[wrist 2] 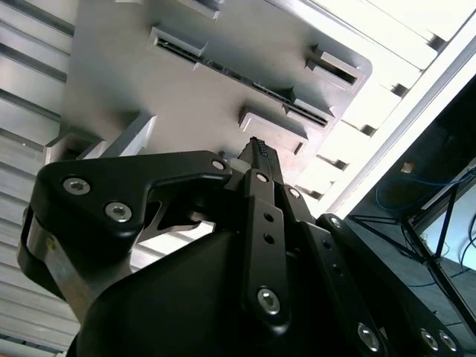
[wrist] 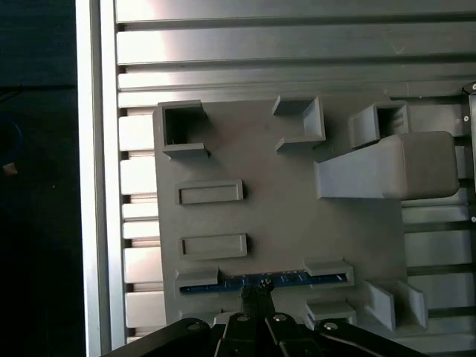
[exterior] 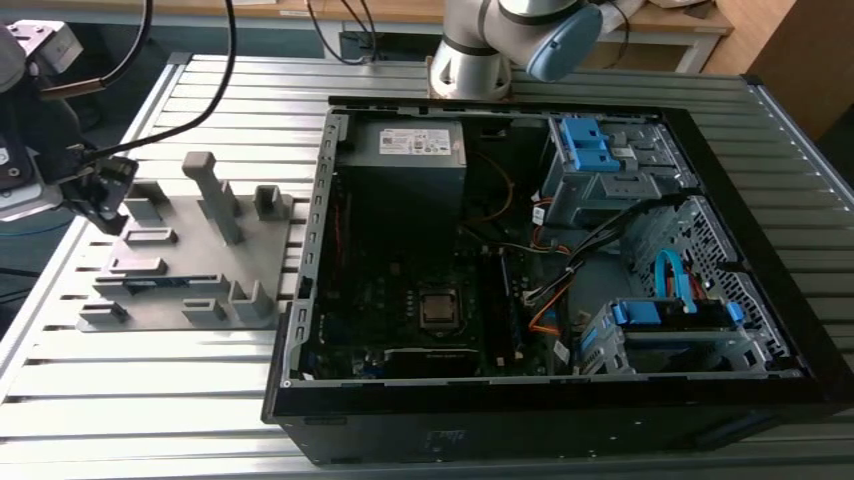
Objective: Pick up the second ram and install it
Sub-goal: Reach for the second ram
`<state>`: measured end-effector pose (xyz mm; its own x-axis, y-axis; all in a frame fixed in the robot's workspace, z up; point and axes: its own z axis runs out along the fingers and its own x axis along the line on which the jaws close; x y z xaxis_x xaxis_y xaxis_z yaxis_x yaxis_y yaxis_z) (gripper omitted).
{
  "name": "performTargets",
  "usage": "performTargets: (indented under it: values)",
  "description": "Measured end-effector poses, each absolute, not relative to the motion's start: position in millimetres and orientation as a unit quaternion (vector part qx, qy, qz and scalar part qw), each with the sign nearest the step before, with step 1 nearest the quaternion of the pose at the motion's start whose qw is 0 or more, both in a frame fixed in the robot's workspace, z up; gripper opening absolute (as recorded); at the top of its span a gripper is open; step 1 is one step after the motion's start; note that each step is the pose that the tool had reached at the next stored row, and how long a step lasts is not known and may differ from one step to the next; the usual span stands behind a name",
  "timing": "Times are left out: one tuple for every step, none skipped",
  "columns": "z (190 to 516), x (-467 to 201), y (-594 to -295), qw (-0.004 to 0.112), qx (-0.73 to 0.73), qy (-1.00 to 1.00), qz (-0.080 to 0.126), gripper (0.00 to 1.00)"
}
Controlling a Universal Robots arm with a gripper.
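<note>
End effector hangs over the near edge of the grey holder block, jaws look drawn together, nothing held. The second ram stands on edge in the holder's slot directly under the end effector tip, apart from it and seated between two end brackets. Tall slanted post rises well beyond the tip and off to one side; low empty pockets lie between. Slatted worktop lies bare past the holder's far edge. In the exterior view the open computer case sits beside the holder, on the side away from the end effector.
</note>
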<state>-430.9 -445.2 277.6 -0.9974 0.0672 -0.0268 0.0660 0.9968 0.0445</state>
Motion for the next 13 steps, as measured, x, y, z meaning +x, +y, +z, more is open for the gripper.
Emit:
performTargets:
  values:
    - [276.7, -430.8, -445.3, 0.014, 0.033, 0.999, 0.022, 0.1]
    - [276.0, -430.8, -445.4, 0.014, 0.033, 0.999, 0.022, 0.1]
    - [275.2, -430.8, -445.4, 0.014, 0.033, 0.999, 0.022, 0.1]
    - [274.4, -430.8, -445.5, 0.014, 0.033, 0.999, 0.022, 0.1]
    - [273.7, -430.8, -445.6, 0.014, 0.033, 0.999, 0.022, 0.1]
    - [272.9, -430.8, -445.6, 0.014, 0.033, 0.999, 0.022, 0.1]
    - [272.1, -430.9, -445.7, 0.014, 0.033, 0.999, 0.022, 0.1]
    - [271.3, -430.9, -445.7, 0.014, 0.033, 0.999, 0.022, 0.1]
    - [270.6, -430.8, -445.8, 0.014, 0.033, 0.999, 0.022, 0.1]
    - [269.8, -430.9, -445.8, 0.014, 0.033, 0.999, 0.022, 0.1]
    - [268.9, -430.8, -445.9, 0.014, 0.033, 0.999, 0.022, 0.1]
    - [268.1, -430.8, -445.9, 0.014, 0.033, 0.999, 0.022, 0.1]
    - [267.2, -430.8, -446.0, 0.014, 0.033, 0.999, 0.022, 0.1]
